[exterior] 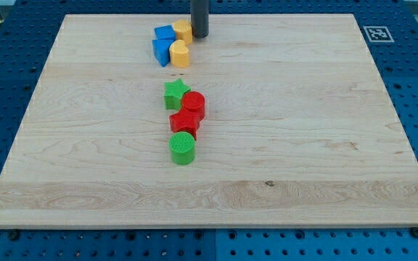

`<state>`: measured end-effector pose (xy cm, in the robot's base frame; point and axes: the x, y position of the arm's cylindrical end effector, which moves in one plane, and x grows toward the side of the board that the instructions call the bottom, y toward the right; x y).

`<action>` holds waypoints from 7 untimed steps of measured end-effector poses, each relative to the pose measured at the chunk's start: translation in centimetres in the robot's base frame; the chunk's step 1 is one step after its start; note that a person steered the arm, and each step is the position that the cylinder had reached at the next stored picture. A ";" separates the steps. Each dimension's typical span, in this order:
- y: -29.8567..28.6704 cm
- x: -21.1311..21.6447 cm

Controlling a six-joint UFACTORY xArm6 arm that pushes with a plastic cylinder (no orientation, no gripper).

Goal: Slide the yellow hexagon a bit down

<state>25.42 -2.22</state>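
Observation:
The yellow hexagon (183, 30) sits near the view's top edge of the wooden board (303, 130). My tip (199, 35) stands right beside it on the view's right, touching or nearly touching. A yellow heart-like block (181, 54) lies just below the hexagon. Two blue blocks sit to the left: one (165, 33) beside the hexagon, and a triangular one (161, 51) beside the yellow heart.
A column of blocks stands mid-board: a green star (175, 93), a red cylinder (194, 106), a red star-like block (185, 122) and a green cylinder (183, 148). A black and white marker tag (377, 33) sits off the board's top right corner.

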 end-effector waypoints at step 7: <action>-0.6 0.3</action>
<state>25.76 -2.82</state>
